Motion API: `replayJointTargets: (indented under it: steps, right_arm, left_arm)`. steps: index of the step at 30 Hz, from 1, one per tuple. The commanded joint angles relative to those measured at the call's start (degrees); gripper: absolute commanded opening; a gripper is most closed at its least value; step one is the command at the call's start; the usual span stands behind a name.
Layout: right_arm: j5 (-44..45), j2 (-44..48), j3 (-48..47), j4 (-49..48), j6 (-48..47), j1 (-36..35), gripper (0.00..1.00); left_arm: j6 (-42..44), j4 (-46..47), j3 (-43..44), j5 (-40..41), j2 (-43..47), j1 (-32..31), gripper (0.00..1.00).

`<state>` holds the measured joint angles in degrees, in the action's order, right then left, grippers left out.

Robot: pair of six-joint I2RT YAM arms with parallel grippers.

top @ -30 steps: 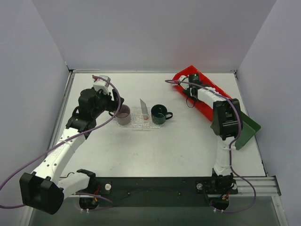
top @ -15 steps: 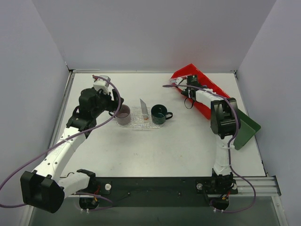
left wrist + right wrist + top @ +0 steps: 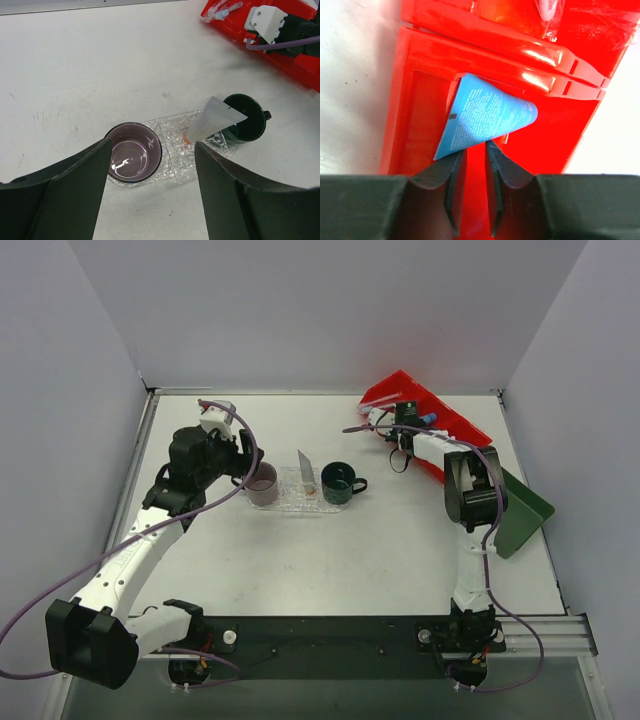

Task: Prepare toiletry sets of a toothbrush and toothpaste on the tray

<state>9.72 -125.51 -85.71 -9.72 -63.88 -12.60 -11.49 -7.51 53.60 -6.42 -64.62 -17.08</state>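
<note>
The clear glittery tray (image 3: 296, 502) lies mid-table and also shows in the left wrist view (image 3: 181, 162). On it stand a mauve cup (image 3: 133, 152), a white tube (image 3: 212, 118) standing tilted and a dark green mug (image 3: 245, 120). My left gripper (image 3: 150, 150) is open and empty, hovering over the cup and tray; it also shows in the top view (image 3: 243, 462). My right gripper (image 3: 475, 145) is in the red bin (image 3: 425, 100). Its fingers are almost together and pinch the lower edge of a blue tube (image 3: 487, 117). Wrapped toothbrushes (image 3: 547, 10) lie in the bin's far compartment.
The red compartmented bin (image 3: 455, 430) sits at the back right on the table. A dark green rectangular tray (image 3: 525, 515) leans at the right edge behind the right arm. Walls enclose the table on three sides.
The red bin has slid a little to the back left and the blue tube has come into sight in the top view. The right gripper has shifted slightly. The left arm has not moved.
</note>
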Motion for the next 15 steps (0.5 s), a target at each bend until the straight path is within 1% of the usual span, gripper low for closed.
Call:
replayJointTargets:
  steps: [1, 3, 4, 9, 13, 15]
  right_arm:
    - [-1.8, -1.4, 0.8, -0.7, -0.6, -0.6, 0.11]
    - [-1.8, -0.8, 1.2, -1.6, 1.5, -0.7, 0.06]
    - [-1.7, -0.4, 1.4, -2.0, 2.4, -0.6, 0.01]
    - [-2.6, 4.4, 4.6, -4.3, 8.2, -0.5, 0.0]
    - [-3.5, 7.5, 6.5, -3.6, 13.8, 0.3, 0.0]
    - [-3.7, 9.1, 8.1, -3.1, 15.0, 0.7, 0.0]
  left_arm:
    - [-0.3, 2.0, 1.0, -1.0, -0.1, 0.4, 0.77]
    - [-0.3, 2.0, 1.0, -1.1, -0.1, 0.5, 0.77]
    - [-0.4, 2.0, 1.0, -1.0, -0.1, 0.5, 0.77]
    - [-0.3, 2.1, 0.9, -1.1, 0.5, 0.5, 0.77]
    - [-0.4, 2.1, 0.9, -1.2, 0.9, 0.5, 0.77]
    - [-0.5, 2.1, 0.7, -1.3, 1.3, 0.4, 0.77]
